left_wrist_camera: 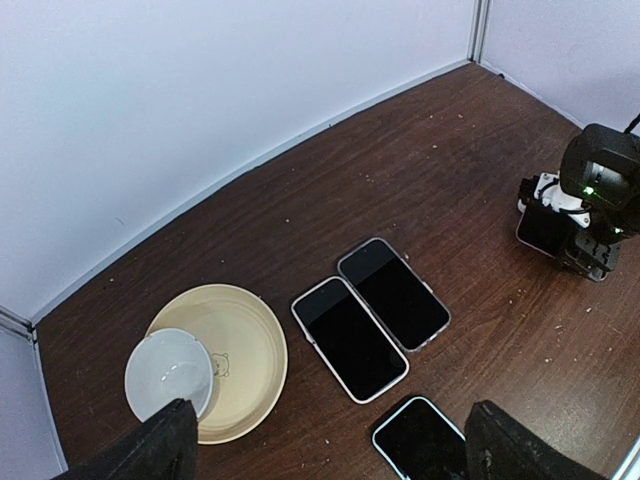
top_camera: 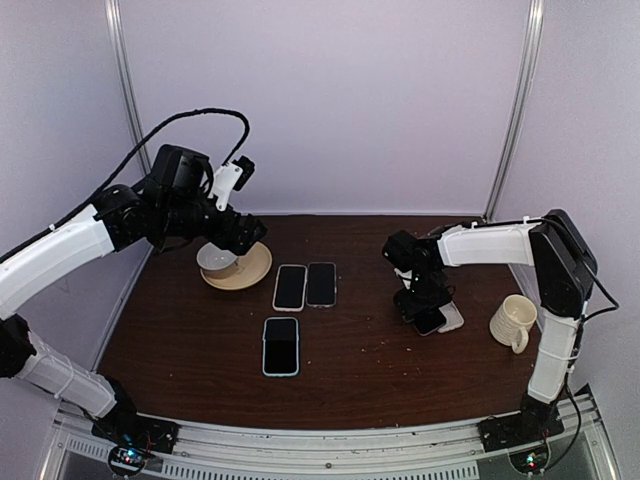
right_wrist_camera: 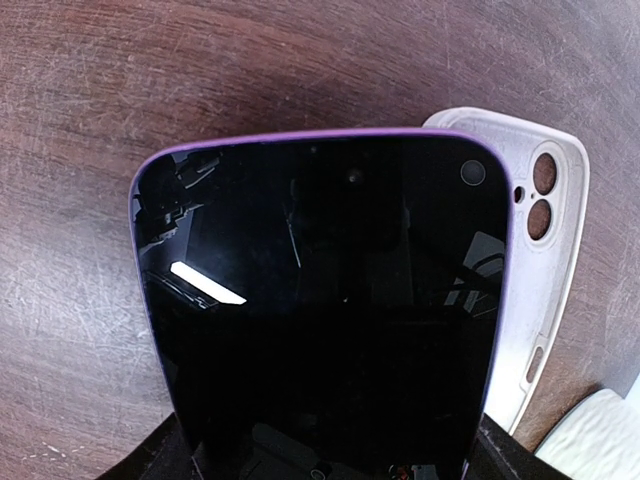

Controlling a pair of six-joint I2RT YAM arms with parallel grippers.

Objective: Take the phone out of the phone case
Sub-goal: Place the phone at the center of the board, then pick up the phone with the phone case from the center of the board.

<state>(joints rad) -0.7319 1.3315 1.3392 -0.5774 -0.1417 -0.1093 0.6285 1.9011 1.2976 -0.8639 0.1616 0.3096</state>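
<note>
My right gripper (right_wrist_camera: 325,455) is shut on the sides of a black-screened phone (right_wrist_camera: 320,300) with a purple rim. The phone lies over an empty white phone case (right_wrist_camera: 545,230), which pokes out to its right with its camera holes showing. In the top view, the right gripper (top_camera: 418,300) stands over the phone (top_camera: 430,322) and the case (top_camera: 453,318) at the table's right. My left gripper (top_camera: 245,232) is open and empty, held high over the back left. Its fingers (left_wrist_camera: 160,450) show wide apart in the left wrist view.
Three other phones lie screen up mid-table: two side by side (top_camera: 289,287) (top_camera: 321,284) and one with a light blue rim (top_camera: 281,346) nearer. A white bowl (top_camera: 216,259) sits on a beige plate (top_camera: 255,272) at back left. A cream mug (top_camera: 513,322) stands right of the case.
</note>
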